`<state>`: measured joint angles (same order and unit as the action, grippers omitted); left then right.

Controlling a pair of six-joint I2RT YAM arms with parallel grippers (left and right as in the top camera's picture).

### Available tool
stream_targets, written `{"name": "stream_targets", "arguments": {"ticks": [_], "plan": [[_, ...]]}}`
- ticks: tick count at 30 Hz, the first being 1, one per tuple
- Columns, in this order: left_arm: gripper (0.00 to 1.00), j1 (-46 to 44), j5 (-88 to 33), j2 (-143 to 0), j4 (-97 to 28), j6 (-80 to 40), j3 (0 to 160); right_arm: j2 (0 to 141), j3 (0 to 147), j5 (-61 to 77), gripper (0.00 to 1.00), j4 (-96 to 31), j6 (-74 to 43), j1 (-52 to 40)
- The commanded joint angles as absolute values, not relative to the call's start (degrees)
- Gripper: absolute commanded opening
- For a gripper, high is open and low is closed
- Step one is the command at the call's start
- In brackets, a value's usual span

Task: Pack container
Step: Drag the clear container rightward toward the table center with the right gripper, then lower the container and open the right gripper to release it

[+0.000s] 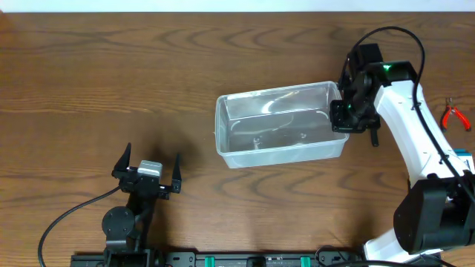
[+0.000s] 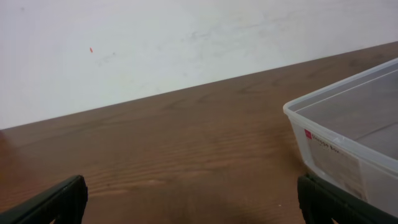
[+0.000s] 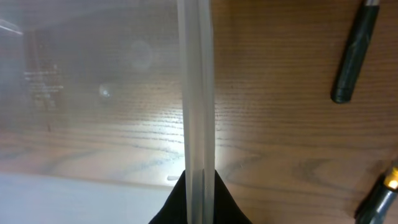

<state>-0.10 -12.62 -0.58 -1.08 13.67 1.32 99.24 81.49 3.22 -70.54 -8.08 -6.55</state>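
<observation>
The clear plastic container (image 1: pixel 278 126) sits on the table at centre right and looks empty. My right gripper (image 1: pixel 343 113) is shut on the container's right wall; in the right wrist view the rim (image 3: pixel 196 93) runs straight down between the black fingertips (image 3: pixel 199 199). My left gripper (image 1: pixel 148 172) is open and empty near the front left, well apart from the container. In the left wrist view its fingertips (image 2: pixel 193 202) frame bare wood, and the container's corner (image 2: pixel 348 137) shows at the right.
Red-handled pliers (image 1: pixel 454 116) lie at the far right edge. The right wrist view shows a dark tool handle (image 3: pixel 354 53) and a yellow-and-black handle (image 3: pixel 382 199) on the wood to the right of the container. A white wall stands behind the table.
</observation>
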Motion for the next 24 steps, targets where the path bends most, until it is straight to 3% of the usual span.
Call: {"name": "stream_targets", "arguments": {"ticks": [1, 24], "plan": [[0.98, 0.1, -12.8, -0.23, -2.94, 13.39, 0.23, 97.27, 79.59, 4.93, 0.01, -69.95, -7.2, -6.39], [0.98, 0.1, -12.8, -0.23, -2.94, 13.39, 0.23, 97.27, 70.0, -0.36, 0.01, -65.54, -15.0, -6.37]]}}
